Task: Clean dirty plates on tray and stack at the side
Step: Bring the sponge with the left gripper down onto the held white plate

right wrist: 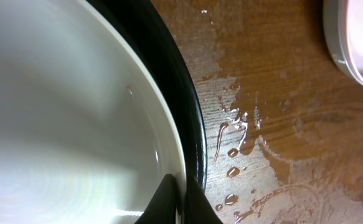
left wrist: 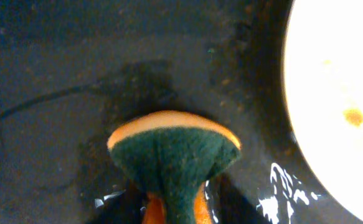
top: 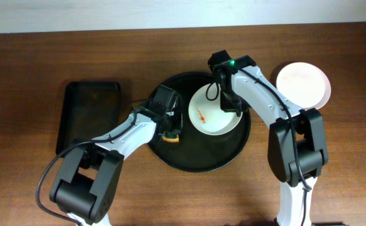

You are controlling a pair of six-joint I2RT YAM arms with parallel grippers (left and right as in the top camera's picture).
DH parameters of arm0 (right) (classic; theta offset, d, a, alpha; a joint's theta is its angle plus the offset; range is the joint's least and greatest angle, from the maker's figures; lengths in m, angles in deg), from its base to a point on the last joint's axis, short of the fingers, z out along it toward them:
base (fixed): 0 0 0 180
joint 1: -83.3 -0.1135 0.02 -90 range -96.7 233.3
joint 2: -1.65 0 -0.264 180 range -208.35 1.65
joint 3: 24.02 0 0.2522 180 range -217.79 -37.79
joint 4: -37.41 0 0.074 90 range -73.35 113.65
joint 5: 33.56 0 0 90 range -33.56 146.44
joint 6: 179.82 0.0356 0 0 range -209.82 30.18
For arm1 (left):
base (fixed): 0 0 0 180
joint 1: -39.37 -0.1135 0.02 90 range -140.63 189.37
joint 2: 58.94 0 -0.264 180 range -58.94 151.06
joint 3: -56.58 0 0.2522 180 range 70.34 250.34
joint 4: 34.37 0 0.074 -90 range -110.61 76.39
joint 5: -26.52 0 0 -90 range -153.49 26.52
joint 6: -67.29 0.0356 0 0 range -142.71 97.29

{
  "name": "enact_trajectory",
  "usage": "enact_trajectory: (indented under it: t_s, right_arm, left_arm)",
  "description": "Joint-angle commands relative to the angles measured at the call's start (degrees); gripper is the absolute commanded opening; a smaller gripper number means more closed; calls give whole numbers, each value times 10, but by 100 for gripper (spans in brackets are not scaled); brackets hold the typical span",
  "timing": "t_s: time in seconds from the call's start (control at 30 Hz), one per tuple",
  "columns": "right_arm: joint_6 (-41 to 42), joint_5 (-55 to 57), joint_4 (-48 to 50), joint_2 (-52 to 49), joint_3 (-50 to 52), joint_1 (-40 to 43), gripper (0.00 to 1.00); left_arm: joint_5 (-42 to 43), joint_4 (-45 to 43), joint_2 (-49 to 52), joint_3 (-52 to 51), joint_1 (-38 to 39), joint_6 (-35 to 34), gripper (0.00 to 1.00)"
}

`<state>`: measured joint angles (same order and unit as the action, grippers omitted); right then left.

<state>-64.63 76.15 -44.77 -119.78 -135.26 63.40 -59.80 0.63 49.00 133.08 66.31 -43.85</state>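
Overhead: white plate (top: 217,119) lies in the round black tray (top: 198,164), centre-right of frame, with an orange smear (top: 201,115) on it. My right tool (top: 233,108) is pressed together on its right rim, I judge to steady it for scrubbing. My left tool (top: 170,130) pinches the sponge (top: 172,137), squeezed to a waist, just left of the plate. Pink plate (top: 302,85) sits on the table (top: 32,63), upper right, likely starting the stack.

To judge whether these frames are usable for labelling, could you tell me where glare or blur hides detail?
Left wrist: the white round plate is mostly blown out by glare, the green-and-orange sponge slightly soft; right wrist: the pale pink plate is blurred, the wet wooden table glints; overhead: sharp, evenly lit.
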Motion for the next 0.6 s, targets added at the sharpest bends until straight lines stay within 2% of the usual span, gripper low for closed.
enact_trajectory:
  t_s: [0.0,0.1,0.4,0.57]
  right_arm:
    - [-28,16,6,23,7,2,4]
    - [-38,15,5,41,7,2,4]
    - [-53,-45,3,84,7,2,4]
    - [-53,-62,-7,83,8,0,4]
  left_arm:
    - [0,3,16,3,-1,6,49]
    - [0,26,8,30,-1,15,50]
    - [0,195,-46,80,-1,15,50]
    - [0,202,-39,63,7,15,50]
